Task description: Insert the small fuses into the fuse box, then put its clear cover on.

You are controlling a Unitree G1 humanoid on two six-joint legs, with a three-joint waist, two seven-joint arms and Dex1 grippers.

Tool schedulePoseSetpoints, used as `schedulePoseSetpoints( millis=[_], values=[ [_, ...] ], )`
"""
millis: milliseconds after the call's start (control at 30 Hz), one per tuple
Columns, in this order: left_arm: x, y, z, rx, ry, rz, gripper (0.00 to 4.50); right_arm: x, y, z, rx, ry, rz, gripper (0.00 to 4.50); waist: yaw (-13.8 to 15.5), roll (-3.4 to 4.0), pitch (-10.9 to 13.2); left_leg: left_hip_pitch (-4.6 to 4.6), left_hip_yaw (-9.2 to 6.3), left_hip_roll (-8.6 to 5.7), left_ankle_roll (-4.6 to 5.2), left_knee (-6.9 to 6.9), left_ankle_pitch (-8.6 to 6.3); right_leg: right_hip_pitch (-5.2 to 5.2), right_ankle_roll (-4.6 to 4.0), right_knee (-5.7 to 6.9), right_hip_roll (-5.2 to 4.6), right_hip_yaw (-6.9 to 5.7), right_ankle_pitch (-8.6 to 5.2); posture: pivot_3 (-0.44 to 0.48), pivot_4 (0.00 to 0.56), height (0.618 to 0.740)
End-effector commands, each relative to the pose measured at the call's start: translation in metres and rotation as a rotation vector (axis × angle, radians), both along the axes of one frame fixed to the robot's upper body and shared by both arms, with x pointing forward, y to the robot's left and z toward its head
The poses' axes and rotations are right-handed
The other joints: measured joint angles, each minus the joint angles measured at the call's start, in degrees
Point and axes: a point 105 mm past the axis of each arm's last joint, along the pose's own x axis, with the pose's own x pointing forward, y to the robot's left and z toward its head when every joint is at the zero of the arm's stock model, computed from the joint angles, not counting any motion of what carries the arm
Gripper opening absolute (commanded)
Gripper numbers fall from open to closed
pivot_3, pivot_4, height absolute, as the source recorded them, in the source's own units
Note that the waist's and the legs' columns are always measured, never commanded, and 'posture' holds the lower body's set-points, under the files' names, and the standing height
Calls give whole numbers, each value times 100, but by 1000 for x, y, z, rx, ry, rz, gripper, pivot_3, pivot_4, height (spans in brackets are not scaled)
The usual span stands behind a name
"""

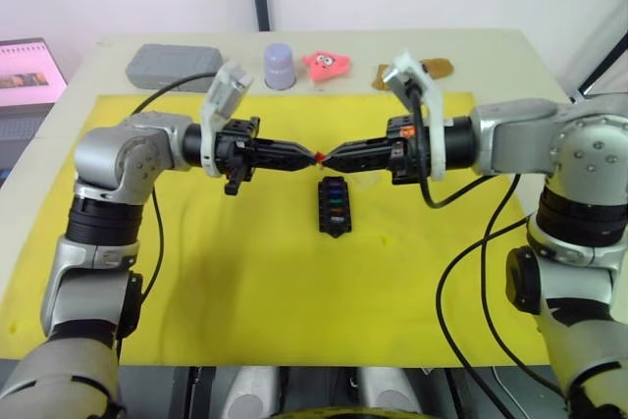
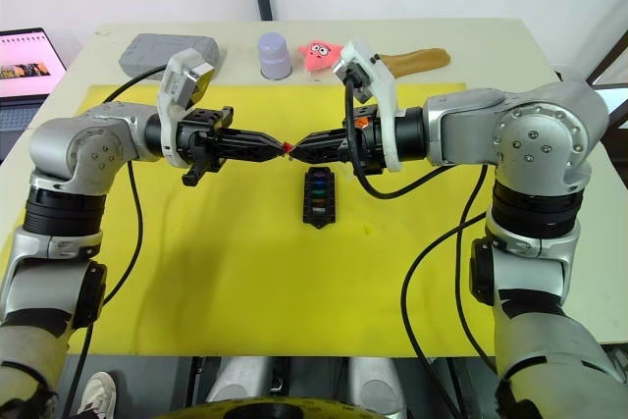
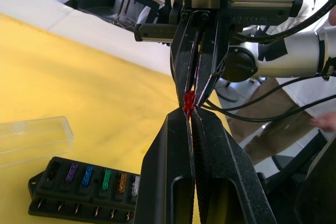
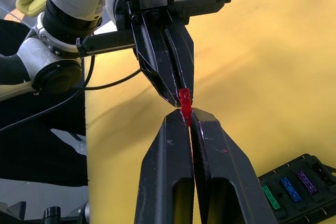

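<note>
Above the yellow mat my left gripper (image 1: 312,156) and right gripper (image 1: 328,157) meet tip to tip. A small red fuse (image 1: 320,156) is pinched between them; both pairs of fingers are closed on it, as the left wrist view (image 3: 188,99) and right wrist view (image 4: 184,99) show. The black fuse box (image 1: 334,205) lies on the mat just below and in front of the tips, with several coloured fuses (image 3: 106,179) seated in its slots. The clear cover (image 3: 31,137) lies on the mat beside the box.
The yellow mat (image 1: 245,291) covers most of the table. Along the back edge stand a grey case (image 1: 175,66), a lavender cup (image 1: 280,66), a pink toy (image 1: 327,64) and a brown object (image 1: 437,68). A laptop (image 1: 29,76) sits at the far left.
</note>
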Motion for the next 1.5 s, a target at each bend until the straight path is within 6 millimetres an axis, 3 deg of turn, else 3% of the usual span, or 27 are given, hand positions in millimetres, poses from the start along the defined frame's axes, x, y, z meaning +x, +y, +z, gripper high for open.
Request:
schedulePoseSetpoints(
  millis=[33,167,367,467,667,1067,1500],
  values=[
    [8,5,4,28,-79,61,0,-5,4,11,0,-49,29,21,0,0,0,0,0,0,0,0,0,0,0,0,0,0,0,0,150,740],
    [26,7,-9,136,-206,148,1395,0,1,10,-82,-135,12,0,5,0,0,1,1,-1,0,-1,0,0,0,-1,0,0,0,0,150,740],
    [50,3,-57,319,-452,162,4475,43,-12,-26,-392,-423,45,0,5,0,0,1,10,-31,0,-3,0,0,1,-7,0,0,1,0,150,740],
    [62,-6,-64,297,-547,188,4475,58,-13,-33,-441,-504,110,0,1,-3,2,-3,13,-33,1,1,0,-4,7,-6,-1,3,4,0,150,740],
    [66,-11,-88,322,-586,145,4475,81,-16,-48,-508,-530,176,0,-19,-4,2,-28,15,-32,-4,1,3,-38,8,0,-5,2,4,0,150,740],
    [65,-11,-104,335,-570,107,4475,82,-9,-52,-500,-510,242,0,-1,-3,2,-53,5,-34,-8,9,5,-56,9,2,-10,-4,5,0,150,740],
    [66,-16,-101,327,-593,97,4475,83,-16,-59,-510,-482,229,0,-15,-2,2,-54,3,-37,-9,10,5,-57,11,4,-12,-6,6,0,150,740]
  ],
)
